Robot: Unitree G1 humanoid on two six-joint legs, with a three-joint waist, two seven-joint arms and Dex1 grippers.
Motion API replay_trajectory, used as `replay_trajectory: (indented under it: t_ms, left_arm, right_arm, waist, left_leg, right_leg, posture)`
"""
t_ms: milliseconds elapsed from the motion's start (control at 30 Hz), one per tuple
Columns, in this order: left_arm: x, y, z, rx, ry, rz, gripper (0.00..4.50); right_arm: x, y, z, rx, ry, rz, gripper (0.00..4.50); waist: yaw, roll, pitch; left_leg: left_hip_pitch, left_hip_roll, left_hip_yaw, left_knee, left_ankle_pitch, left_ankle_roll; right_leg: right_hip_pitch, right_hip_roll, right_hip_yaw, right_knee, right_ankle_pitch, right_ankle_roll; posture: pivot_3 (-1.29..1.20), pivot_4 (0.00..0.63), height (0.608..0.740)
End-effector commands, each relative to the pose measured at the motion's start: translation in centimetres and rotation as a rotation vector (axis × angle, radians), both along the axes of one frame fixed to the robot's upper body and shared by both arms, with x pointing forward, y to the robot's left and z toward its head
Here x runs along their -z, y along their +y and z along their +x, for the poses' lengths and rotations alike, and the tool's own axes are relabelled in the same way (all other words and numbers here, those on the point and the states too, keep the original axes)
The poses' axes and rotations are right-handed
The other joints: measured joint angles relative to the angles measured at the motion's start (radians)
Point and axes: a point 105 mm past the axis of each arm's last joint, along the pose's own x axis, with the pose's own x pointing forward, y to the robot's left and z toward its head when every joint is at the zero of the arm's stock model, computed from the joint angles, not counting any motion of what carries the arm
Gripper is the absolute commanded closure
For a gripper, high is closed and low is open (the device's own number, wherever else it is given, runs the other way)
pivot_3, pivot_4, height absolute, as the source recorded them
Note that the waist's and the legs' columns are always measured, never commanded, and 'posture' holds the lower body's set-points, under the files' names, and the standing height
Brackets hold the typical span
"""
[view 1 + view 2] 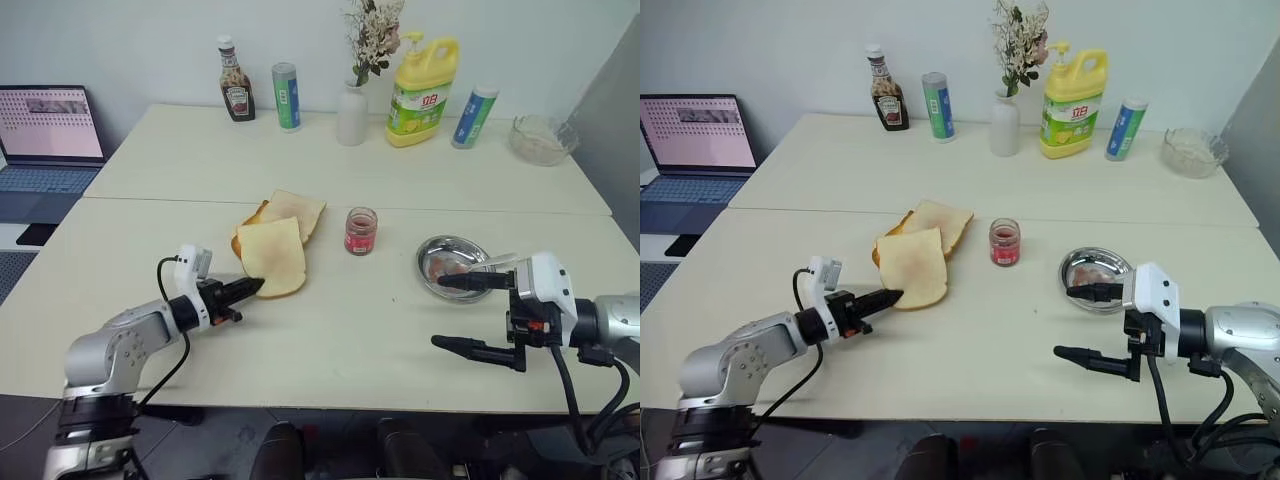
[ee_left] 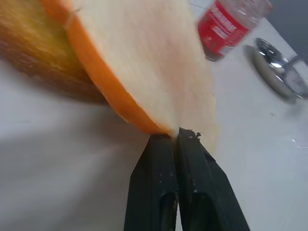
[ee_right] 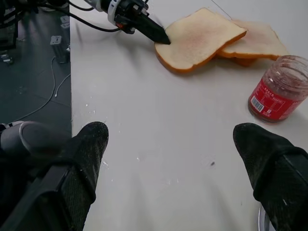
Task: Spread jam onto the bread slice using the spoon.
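Left gripper (image 1: 255, 287): fingers were shut tight, tip at the near edge of the bread slice (image 1: 273, 255), pinching it.
Jam (image 1: 360, 231): sat in its small jar, just right of the bread.
Spoon (image 1: 497, 262): lay in the round steel dish (image 1: 452, 267), handle over the rim.
Right gripper (image 1: 450, 312): fingers were wide, holding nothing, near the dish.
Good way: grab the spoon's handle, not the bowl.

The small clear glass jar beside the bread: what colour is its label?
Red, on the small clear glass jar; the right wrist view shows it best.
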Motion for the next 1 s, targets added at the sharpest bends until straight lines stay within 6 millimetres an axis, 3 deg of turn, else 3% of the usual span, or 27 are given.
replay_trajectory:
  t_ms: [33, 133, 467, 1000]
  left_arm:
    - [-3.4, -2.7, -2.0, 0.193, -0.049, -0.130, 4.48]
    - [-2.6, -4.6, -3.3, 0.309, -0.004, -0.092, 4.48]
    - [1.8, -9.1, -2.7, 0.386, 0.060, -0.022, 4.48]
    - [2.9, -8.8, -4.4, 0.463, 0.119, 0.045, 4.48]
  right_arm:
    - [-0.9, -0.2, -0.5, -0.005, -0.056, -0.024, 0.00]
    - [-0.5, 0.0, -1.4, -0.015, -0.028, -0.019, 0.00]
    - [0.5, 0.5, -2.3, -0.013, 0.002, -0.030, 0.00]
    - [1.2, -0.5, -3.1, -0.019, 0.049, -0.053, 0.00]
  waist:
    - [0.001, 0.000, 0.000]
    - [0.003, 0.000, 0.000]
    - [0.001, 0.002, -0.001]
    - [0.000, 0.001, -0.001]
  left_leg:
    - [0.000, 0.000, 0.000, 0.000, 0.000, 0.000]
    - [0.000, 0.000, -0.001, 0.001, 0.000, 0.000]
    - [0.000, 0.000, 0.000, 0.002, 0.000, 0.000]
    - [0.000, 0.000, 0.000, 0.001, 0.000, 0.000]
  right_leg:
    - [0.000, 0.000, 0.000, 0.000, 0.000, 0.000]
    - [0.001, 0.000, -0.001, 0.000, 0.000, 0.001]
    - [0.001, 0.001, 0.000, 0.000, 0.000, 0.001]
    - [0.001, 0.001, 0.000, 0.000, -0.001, 0.001]
  posture:
    - [0.00, 0.150, 0.740]
    - [0.00, 0.150, 0.740]
    - [0.00, 0.150, 0.740]
    - [0.00, 0.150, 0.740]
